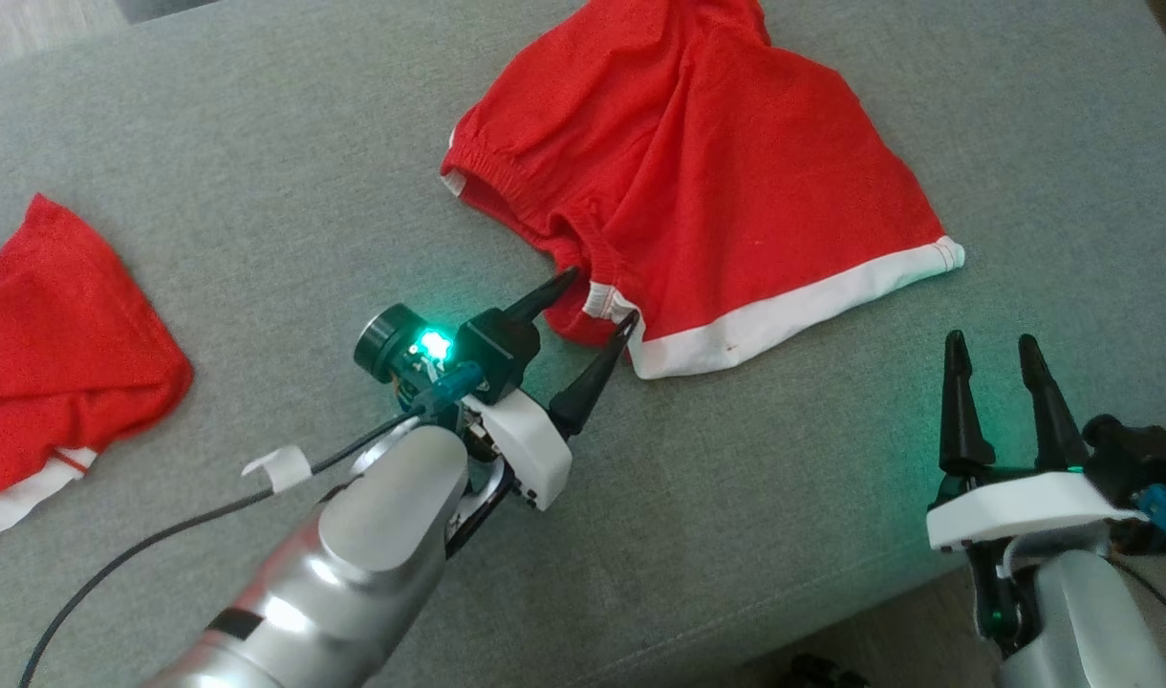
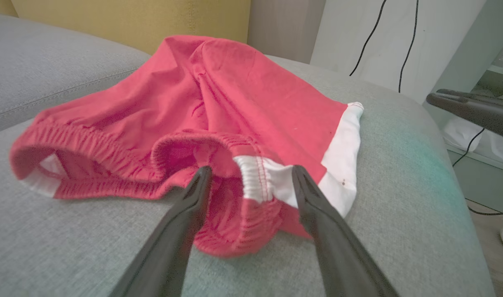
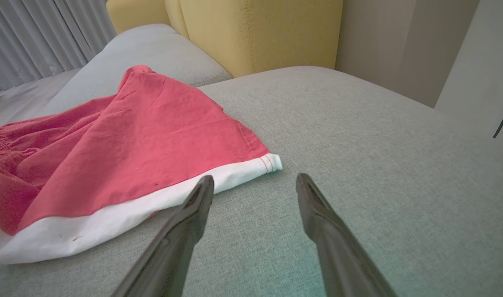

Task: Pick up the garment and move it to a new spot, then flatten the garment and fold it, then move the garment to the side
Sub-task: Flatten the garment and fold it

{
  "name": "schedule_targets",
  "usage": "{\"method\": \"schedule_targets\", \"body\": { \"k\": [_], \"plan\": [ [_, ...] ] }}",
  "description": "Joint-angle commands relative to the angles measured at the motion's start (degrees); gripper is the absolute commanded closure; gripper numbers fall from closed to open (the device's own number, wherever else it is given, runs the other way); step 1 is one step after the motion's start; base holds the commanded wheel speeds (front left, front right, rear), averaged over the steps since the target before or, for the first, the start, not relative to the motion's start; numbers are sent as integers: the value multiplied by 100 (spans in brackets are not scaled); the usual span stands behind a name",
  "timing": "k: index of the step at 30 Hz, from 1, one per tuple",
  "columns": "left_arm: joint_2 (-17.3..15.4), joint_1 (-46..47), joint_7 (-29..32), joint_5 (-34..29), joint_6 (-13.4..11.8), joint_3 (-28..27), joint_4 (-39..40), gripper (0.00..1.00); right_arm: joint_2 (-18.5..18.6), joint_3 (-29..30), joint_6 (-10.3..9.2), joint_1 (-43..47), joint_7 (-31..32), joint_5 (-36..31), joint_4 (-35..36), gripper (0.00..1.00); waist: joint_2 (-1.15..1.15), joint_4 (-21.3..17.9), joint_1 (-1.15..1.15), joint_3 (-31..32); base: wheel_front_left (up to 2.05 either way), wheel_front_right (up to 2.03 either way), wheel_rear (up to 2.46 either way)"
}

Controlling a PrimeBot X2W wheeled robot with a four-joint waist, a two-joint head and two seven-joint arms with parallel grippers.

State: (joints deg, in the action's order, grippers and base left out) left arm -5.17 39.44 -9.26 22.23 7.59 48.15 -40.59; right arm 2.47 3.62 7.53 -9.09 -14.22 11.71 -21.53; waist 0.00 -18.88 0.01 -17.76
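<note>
As left pincer (image 1: 603,294) gapes, astride red garment (image 1: 736,172)

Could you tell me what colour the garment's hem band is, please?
White hem band, best in the right wrist view.

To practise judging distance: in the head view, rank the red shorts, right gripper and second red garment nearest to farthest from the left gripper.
1. red shorts, centre: waistband at the open jaws of the left gripper.
2-3. right gripper, lower right, and second red garment, far left: too close to call.

No readable text, label or number on anything.
</note>
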Motion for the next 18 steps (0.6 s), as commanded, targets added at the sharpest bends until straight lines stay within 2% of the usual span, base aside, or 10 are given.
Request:
{"method": "schedule_targets", "body": {
  "k": [1,2,3,4,12,15,18],
  "plan": [
    [-78,273,-87,60,-11,-61,116,0,41,-152,-4,-157,-77,45,106,0,0,-13,-1,-10,0,0,0],
    [-83,303,-107,91,-10,-14,109,20,41,-148,-4,-157,-77,41,88,0,0,-12,-1,-11,0,0,0],
    [-86,329,-134,124,-10,23,105,54,41,-144,-4,-158,-77,29,63,0,0,-8,-1,-8,0,0,0],
    [-88,349,-154,158,-10,60,101,100,41,-134,-4,-161,-77,10,40,0,0,2,-1,-1,0,0,0],
    [-177,348,-333,347,-10,257,154,100,41,147,-4,-284,-76,-282,-363,0,0,278,-1,125,0,0,0],
    [-245,248,-442,353,-32,234,298,100,41,396,-4,-576,159,146,-772,0,0,477,-1,160,0,0,0],
    [-317,102,-476,411,-39,209,431,100,41,656,-4,-825,343,-137,-1074,0,0,598,-1,149,0,0,0]
  ]
}}
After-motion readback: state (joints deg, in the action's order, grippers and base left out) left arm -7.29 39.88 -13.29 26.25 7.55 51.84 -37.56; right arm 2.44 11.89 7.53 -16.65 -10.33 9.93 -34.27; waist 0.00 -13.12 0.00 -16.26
